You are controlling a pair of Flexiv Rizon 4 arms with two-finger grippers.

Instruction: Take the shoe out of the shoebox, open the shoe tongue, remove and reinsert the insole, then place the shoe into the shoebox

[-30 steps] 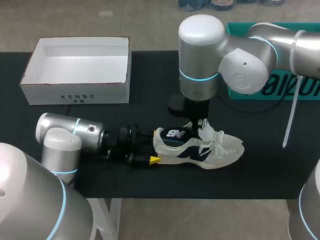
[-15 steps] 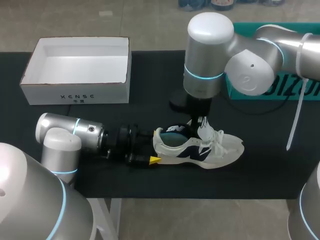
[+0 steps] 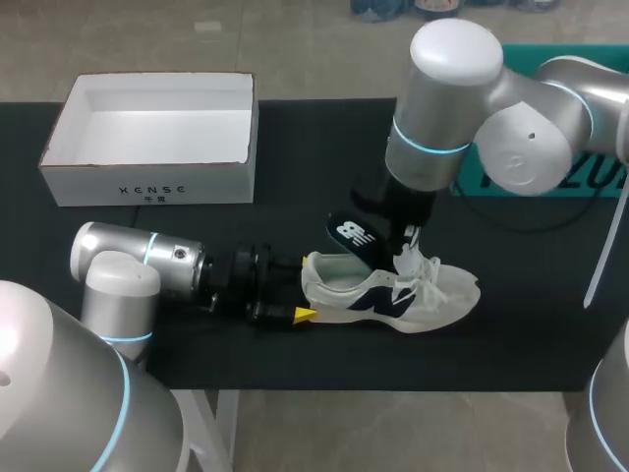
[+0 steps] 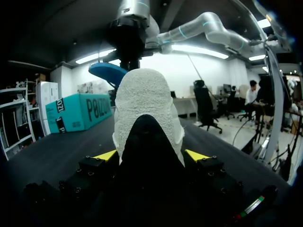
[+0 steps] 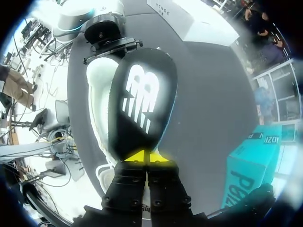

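A white and navy shoe (image 3: 403,293) lies on its sole on the black table (image 3: 295,167), toe to the right. My left gripper (image 3: 303,295) holds its heel: in the left wrist view the white heel (image 4: 144,101) fills the space between both yellow fingertips (image 4: 105,155). My right gripper (image 3: 405,239) hangs over the shoe's tongue, shut on the middle of the dark insole (image 3: 349,236). The insole (image 5: 142,99), with its white logo, slants up out of the shoe (image 5: 97,99) from the shut right gripper (image 5: 147,156). The white shoebox (image 3: 152,182) stands open at the back left.
A teal box (image 3: 609,182) stands at the back right of the table, partly behind my right arm. A white strap (image 3: 601,258) hangs down at the right edge. Bare black table lies between the shoebox and the shoe.
My right arm has moved right and upward, drawing the insole up out of the shoe. The left arm and the shoe have stayed in place.
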